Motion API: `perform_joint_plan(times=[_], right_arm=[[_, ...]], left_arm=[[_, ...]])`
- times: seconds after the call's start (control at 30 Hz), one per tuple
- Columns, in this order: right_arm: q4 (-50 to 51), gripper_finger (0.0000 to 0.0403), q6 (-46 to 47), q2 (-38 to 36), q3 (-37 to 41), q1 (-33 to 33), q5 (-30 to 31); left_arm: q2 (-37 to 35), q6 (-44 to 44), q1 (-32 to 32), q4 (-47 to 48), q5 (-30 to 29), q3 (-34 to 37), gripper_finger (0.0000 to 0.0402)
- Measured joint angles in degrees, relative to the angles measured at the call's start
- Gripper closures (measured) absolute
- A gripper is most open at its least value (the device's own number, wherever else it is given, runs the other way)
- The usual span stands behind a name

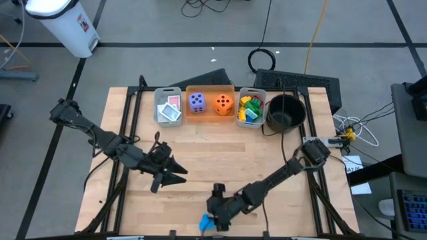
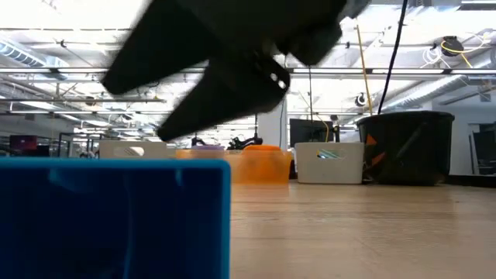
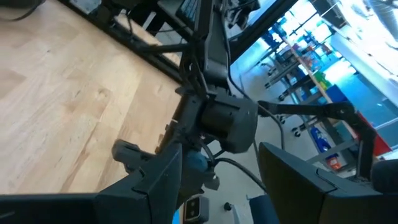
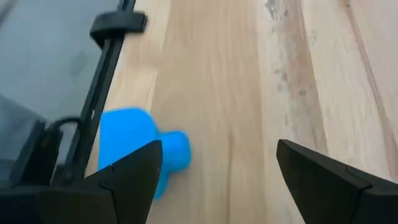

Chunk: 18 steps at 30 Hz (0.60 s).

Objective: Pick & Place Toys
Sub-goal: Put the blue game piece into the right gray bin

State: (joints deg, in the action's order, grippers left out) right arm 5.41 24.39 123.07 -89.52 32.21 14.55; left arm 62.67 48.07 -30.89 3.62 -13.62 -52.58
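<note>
A blue plastic piece (image 1: 205, 222) (image 4: 130, 146) lies flat on the wooden table at its near edge, and it fills the low view's foreground (image 2: 116, 217). My right gripper (image 1: 217, 215) (image 4: 217, 177) hovers open just above and beside it, slanting down. One finger stands over the piece's edge and nothing is between the fingers. My left gripper (image 1: 175, 175) (image 3: 221, 186) waits open and empty above the table's left middle. A purple die (image 1: 197, 101) and an orange die (image 1: 223, 103) sit in the orange bin (image 1: 210, 115).
Along the far edge stand a grey bin with picture cards (image 1: 168, 108), the orange bin, a grey bin of coloured bricks (image 1: 250, 110) and a black round bowl (image 1: 285, 112). Bare wood (image 1: 227, 153) lies between the bins and the arms. A black frame rail (image 4: 102, 81) runs beside the blue piece.
</note>
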Motion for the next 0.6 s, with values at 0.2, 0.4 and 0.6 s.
perform_joint_plan(times=[0.2,0.4,0.6], right_arm=[[-5.6,0.0099,-3.2,0.0,0.0,-0.4,-5.5],[-7.6,0.0099,-6.9,0.0,0.0,1.6,-4.5],[-7.2,0.0099,-6.3,1.1,-0.1,2.3,-2.7]], left_arm=[[0.0,2.0,0.0,1.9,0.0,0.0,0.0185],[0.0,2.0,0.0,1.9,0.1,0.0,0.0185],[0.0,1.8,0.0,2.3,-0.3,0.0,0.0185]])
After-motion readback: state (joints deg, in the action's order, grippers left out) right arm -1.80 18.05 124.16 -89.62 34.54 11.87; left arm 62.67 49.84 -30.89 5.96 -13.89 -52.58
